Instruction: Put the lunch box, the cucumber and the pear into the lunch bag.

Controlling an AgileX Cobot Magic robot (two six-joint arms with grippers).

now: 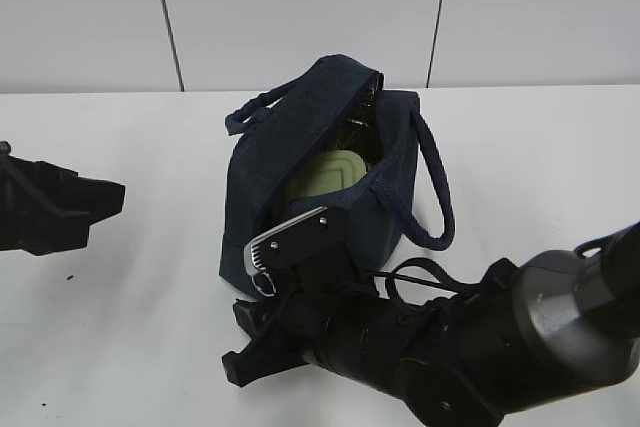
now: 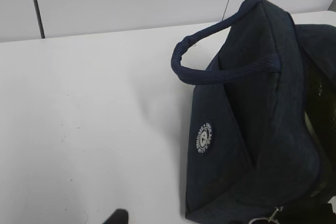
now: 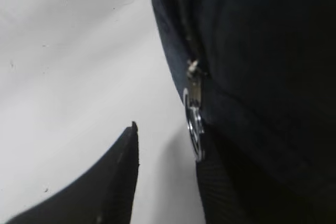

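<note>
The dark navy lunch bag (image 1: 300, 167) stands open mid-table, its handles hanging to either side. The lunch box's pale green lid (image 1: 328, 175) shows inside it. The cucumber and the pear are out of view. My right gripper (image 1: 245, 337) is open at the bag's near end. In the right wrist view (image 3: 168, 148) the metal zipper ring pull (image 3: 194, 124) hangs by its right finger (image 3: 220, 192), not clamped. My left gripper (image 1: 110, 197) is apart from the bag on the left. Only one fingertip (image 2: 116, 216) shows in its wrist view, and it holds nothing.
The white table (image 1: 120, 347) runs back to a pale panelled wall (image 1: 300, 7). The bag's side with a round white logo (image 2: 202, 138) and one handle (image 2: 210, 72) fills the right of the left wrist view. My right arm (image 1: 500, 347) crosses the front right.
</note>
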